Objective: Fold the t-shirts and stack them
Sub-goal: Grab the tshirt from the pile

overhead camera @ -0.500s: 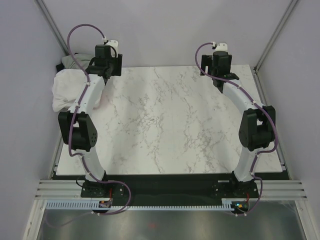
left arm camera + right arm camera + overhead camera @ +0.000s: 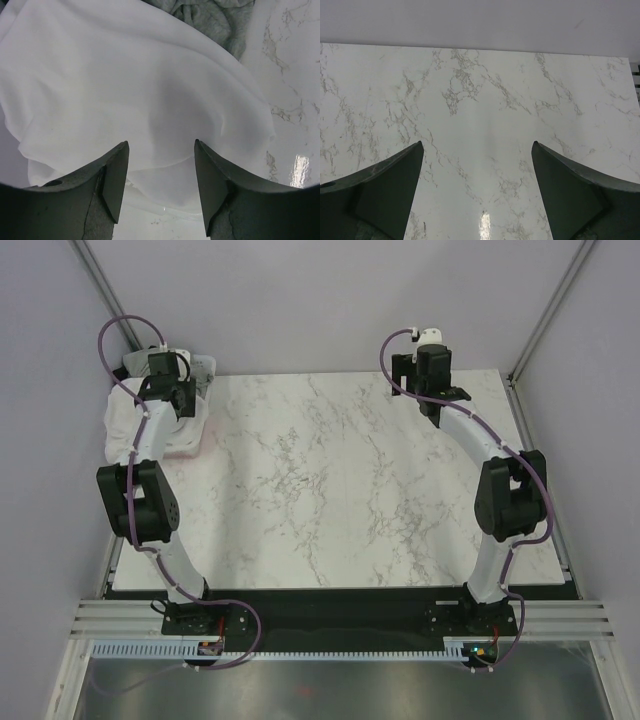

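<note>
L gripper jaws apart over white t-shirt.

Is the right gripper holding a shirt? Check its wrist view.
No: the right gripper stands open over the marble table, no cloth between its fingers.

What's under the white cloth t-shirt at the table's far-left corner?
Crumpled grey cloth peeks out past the far edge of the white t-shirt; marble tabletop shows beside it. Anything else beneath is covered.

The t-shirts lie heaped on the table's far-left corner, beneath the left fingers.
</note>
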Controlling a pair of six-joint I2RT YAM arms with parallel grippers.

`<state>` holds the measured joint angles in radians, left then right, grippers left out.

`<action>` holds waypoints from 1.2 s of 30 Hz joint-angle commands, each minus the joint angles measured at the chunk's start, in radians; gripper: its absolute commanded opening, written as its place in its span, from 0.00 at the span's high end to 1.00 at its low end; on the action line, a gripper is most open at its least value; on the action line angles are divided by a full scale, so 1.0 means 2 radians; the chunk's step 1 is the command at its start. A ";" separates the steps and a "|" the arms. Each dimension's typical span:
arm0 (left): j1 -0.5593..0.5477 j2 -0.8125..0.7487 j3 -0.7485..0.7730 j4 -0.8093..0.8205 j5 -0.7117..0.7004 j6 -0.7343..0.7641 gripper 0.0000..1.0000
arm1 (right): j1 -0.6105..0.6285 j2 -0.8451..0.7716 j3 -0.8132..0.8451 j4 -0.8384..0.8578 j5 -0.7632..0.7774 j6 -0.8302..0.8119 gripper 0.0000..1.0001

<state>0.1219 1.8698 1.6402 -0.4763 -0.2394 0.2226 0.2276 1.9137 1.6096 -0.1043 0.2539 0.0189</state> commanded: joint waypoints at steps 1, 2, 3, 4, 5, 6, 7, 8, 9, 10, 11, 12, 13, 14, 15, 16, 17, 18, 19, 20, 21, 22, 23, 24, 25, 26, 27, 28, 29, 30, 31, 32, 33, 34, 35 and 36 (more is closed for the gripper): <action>-0.006 -0.018 0.002 0.012 -0.004 0.025 0.38 | 0.001 0.006 0.004 0.015 -0.008 -0.006 0.02; -0.005 -0.012 0.005 0.010 -0.001 0.026 0.37 | 0.001 0.007 0.005 0.015 -0.009 -0.006 0.02; -0.005 -0.008 0.007 0.003 0.002 0.027 0.37 | 0.001 0.008 0.006 0.015 -0.011 -0.006 0.02; -0.005 -0.004 0.010 0.000 0.004 0.025 0.37 | 0.001 0.010 0.008 0.016 -0.010 -0.006 0.02; -0.005 0.005 0.012 -0.002 0.005 0.025 0.37 | 0.002 0.011 0.008 0.015 -0.010 -0.006 0.02; -0.005 0.010 0.014 -0.007 0.010 0.024 0.37 | 0.001 0.012 0.009 0.015 -0.010 -0.006 0.02; -0.005 0.015 0.016 -0.011 0.012 0.024 0.38 | 0.002 0.012 0.010 0.016 -0.011 -0.006 0.02; -0.005 0.021 0.025 -0.017 0.014 0.022 0.42 | 0.002 0.013 0.009 0.015 -0.011 -0.006 0.02; -0.005 0.032 0.030 -0.022 0.017 0.021 0.44 | 0.002 0.013 0.009 0.015 -0.013 -0.006 0.02; -0.005 0.035 0.034 -0.026 0.021 0.020 0.46 | 0.003 0.013 0.009 0.015 -0.014 -0.019 0.02; -0.005 0.038 0.035 -0.026 0.024 0.018 0.47 | 0.004 0.012 0.007 0.015 -0.014 -0.019 0.02; -0.004 0.046 0.037 -0.026 0.028 0.017 0.50 | 0.004 0.013 0.007 0.015 -0.014 -0.020 0.02; -0.005 0.052 0.039 -0.033 0.036 0.018 0.56 | 0.004 0.013 0.005 0.015 -0.015 -0.021 0.02; -0.004 0.056 0.045 -0.036 0.041 0.018 0.66 | 0.004 0.013 0.005 0.015 -0.015 -0.022 0.02; -0.004 0.061 0.047 -0.039 0.043 0.018 0.69 | 0.005 0.013 0.004 0.015 -0.013 -0.022 0.02; -0.004 0.066 0.048 -0.042 0.045 0.018 0.69 | 0.005 0.015 0.004 0.015 -0.014 -0.022 0.02; -0.005 0.068 0.050 -0.042 0.045 0.018 0.68 | 0.007 0.014 0.004 0.015 -0.013 -0.025 0.02; -0.005 0.068 0.051 -0.042 0.045 0.017 0.67 | 0.007 0.015 0.004 0.015 -0.013 -0.026 0.02; -0.004 0.068 0.051 -0.042 0.047 0.017 0.68 | 0.007 0.016 0.005 0.015 -0.012 -0.026 0.02; -0.004 0.067 0.052 -0.043 0.049 0.017 0.80 | 0.008 0.015 0.005 0.015 -0.011 -0.029 0.02; -0.004 0.065 0.053 -0.043 0.050 0.017 0.91 | 0.009 0.016 0.004 0.015 -0.008 -0.029 0.02; -0.005 0.063 0.054 -0.043 0.047 0.014 0.96 | 0.010 0.016 0.005 0.015 -0.008 -0.030 0.02; -0.005 0.056 0.057 -0.043 0.046 0.014 0.98 | 0.010 0.017 0.004 0.016 -0.007 -0.032 0.02; -0.004 0.051 0.058 -0.043 0.046 0.011 0.98 | 0.010 0.018 0.004 0.016 -0.006 -0.032 0.02; -0.005 0.046 0.060 -0.043 0.046 0.008 0.98 | 0.011 0.017 0.004 0.016 -0.006 -0.033 0.02; -0.004 0.035 0.068 -0.043 0.046 0.005 0.98 | 0.012 0.018 0.004 0.017 -0.006 -0.034 0.02; -0.004 0.027 0.073 -0.043 0.051 -0.004 0.98 | 0.012 0.020 0.004 0.017 -0.005 -0.035 0.02; -0.004 0.019 0.080 -0.043 0.057 -0.006 0.98 | 0.013 0.020 0.005 0.017 -0.003 -0.036 0.02; -0.007 0.003 0.100 -0.043 0.063 -0.008 0.98 | 0.014 0.021 0.006 0.018 -0.004 -0.036 0.02; -0.010 -0.004 0.114 -0.042 0.072 -0.011 0.98 | 0.014 0.021 0.007 0.017 -0.003 -0.036 0.02; -0.013 -0.008 0.129 -0.041 0.077 -0.010 0.98 | 0.014 0.022 0.008 0.018 -0.004 -0.037 0.02; -0.019 -0.013 0.161 -0.040 0.081 -0.009 0.98 | 0.016 0.023 0.009 0.017 -0.004 -0.038 0.02; -0.022 -0.015 0.176 -0.039 0.084 -0.009 0.98 | 0.017 0.026 0.011 0.017 -0.005 -0.037 0.02; -0.026 -0.016 0.203 -0.036 0.086 -0.010 0.98 | 0.016 0.027 0.013 0.017 -0.006 -0.037 0.02; -0.028 -0.016 0.215 -0.035 0.086 -0.014 0.98 | 0.018 0.028 0.014 0.017 -0.006 -0.036 0.02; -0.029 -0.015 0.227 -0.036 0.095 -0.018 0.98 | 0.018 0.029 0.017 0.018 -0.007 -0.037 0.02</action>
<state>0.0872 1.9362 1.9800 -0.5930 -0.1104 0.2276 0.2539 1.9553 1.6100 -0.0978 0.2371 -0.0433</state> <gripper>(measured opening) 0.026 0.979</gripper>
